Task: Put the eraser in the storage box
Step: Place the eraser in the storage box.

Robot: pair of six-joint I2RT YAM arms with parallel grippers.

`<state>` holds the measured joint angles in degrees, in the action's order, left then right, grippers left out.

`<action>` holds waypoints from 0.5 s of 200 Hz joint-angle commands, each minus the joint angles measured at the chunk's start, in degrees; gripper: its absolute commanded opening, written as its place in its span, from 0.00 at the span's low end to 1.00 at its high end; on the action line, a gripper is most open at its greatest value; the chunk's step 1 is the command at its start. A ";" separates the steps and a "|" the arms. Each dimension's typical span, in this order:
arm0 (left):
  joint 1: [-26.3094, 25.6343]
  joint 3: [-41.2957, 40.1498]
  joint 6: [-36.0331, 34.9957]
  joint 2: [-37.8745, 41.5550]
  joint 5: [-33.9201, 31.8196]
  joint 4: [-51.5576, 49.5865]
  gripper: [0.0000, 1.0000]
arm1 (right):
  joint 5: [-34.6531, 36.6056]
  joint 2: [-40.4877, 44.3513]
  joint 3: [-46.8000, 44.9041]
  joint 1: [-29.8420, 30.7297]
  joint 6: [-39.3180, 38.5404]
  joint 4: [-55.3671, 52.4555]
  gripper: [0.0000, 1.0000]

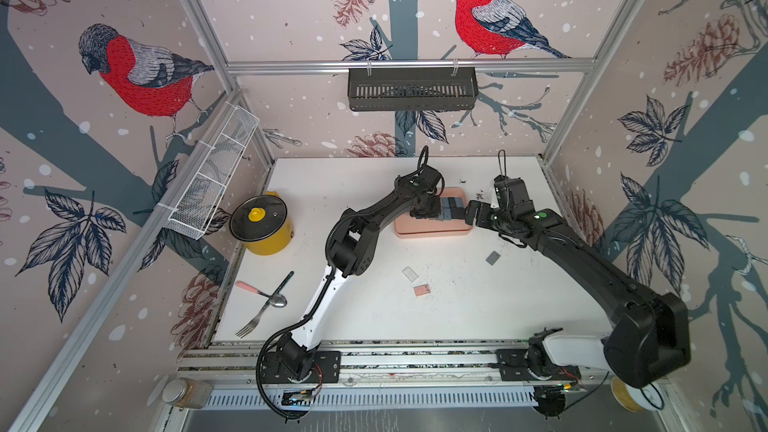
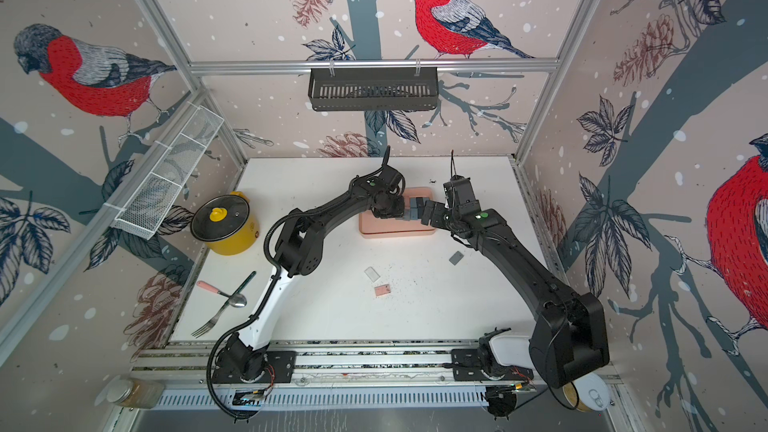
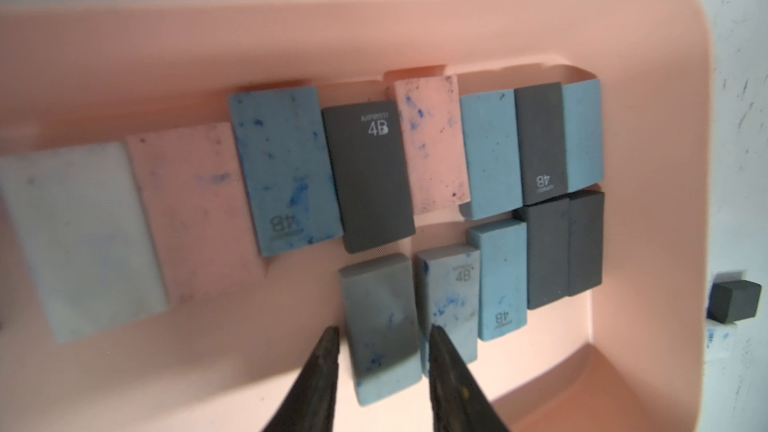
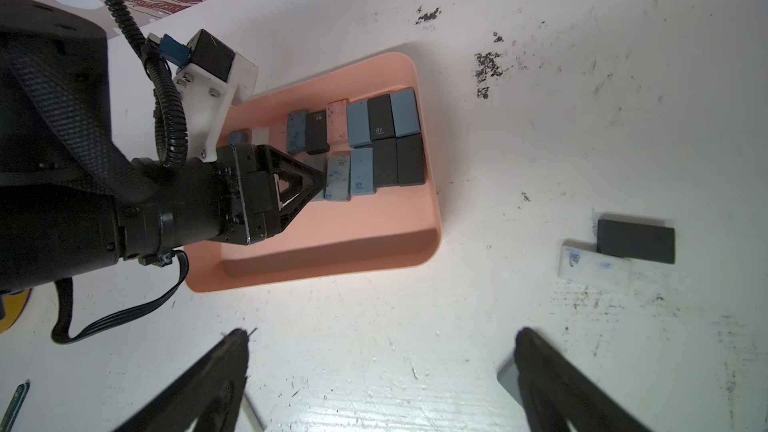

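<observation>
- Left claw point(image 3: 384, 336): jaws a bit apart, one tip each side of the grey-blue eraser point(image 3: 378, 297). Wrist cam shows a sliver of gap on both sides, so imo it's not pinched.
- That eraser lies on the floor of the storage box point(image 3: 623, 35), near row, snug beside a blue eraser point(image 3: 449, 305). Placing looks done to me, and only the pull-out is left.
- Risk 1: rubber is grabby. If a pad touches more than it looks, lifting could drag the eraser up w/ it or tip it on edge. Open wider before you go up.
- Risk 2: one tip hangs right over the blue neighbour, so any sideways drift shoves the row out of line. Go straight up.
- Risk 3: right claw point(image 4: 382, 332) is wide open and empty, over the table point(image 4: 540, 118) just beside the box's end. The wrists sit close in both top views, so a fast retreat could clip them or bump the box.
- Pose: left arm point(image 1: 374, 211) reaches in w/ elbow bent, wrist pitched down into the box. Right arm point(image 1: 582, 251) arcs over from its base, wrist low near the box.
- Fyi, loose on the table: grey eraser point(image 1: 493, 258), pink eraser point(image 1: 422, 290).
</observation>
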<state>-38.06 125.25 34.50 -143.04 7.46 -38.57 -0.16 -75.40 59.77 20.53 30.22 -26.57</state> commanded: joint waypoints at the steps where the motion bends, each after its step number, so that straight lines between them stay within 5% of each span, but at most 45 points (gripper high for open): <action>1: 0.01 0.06 0.46 1.33 0.49 -0.30 0.40 | 0.09 0.59 -0.18 0.00 0.61 0.21 0.99; 100: -0.39 0.26 0.21 9.46 2.13 -0.59 0.46 | 1.72 1.13 -0.53 0.00 1.64 -0.90 0.99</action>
<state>-38.13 125.27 34.48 -136.25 8.97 -38.65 -0.08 -74.48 59.35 20.53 31.29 -26.65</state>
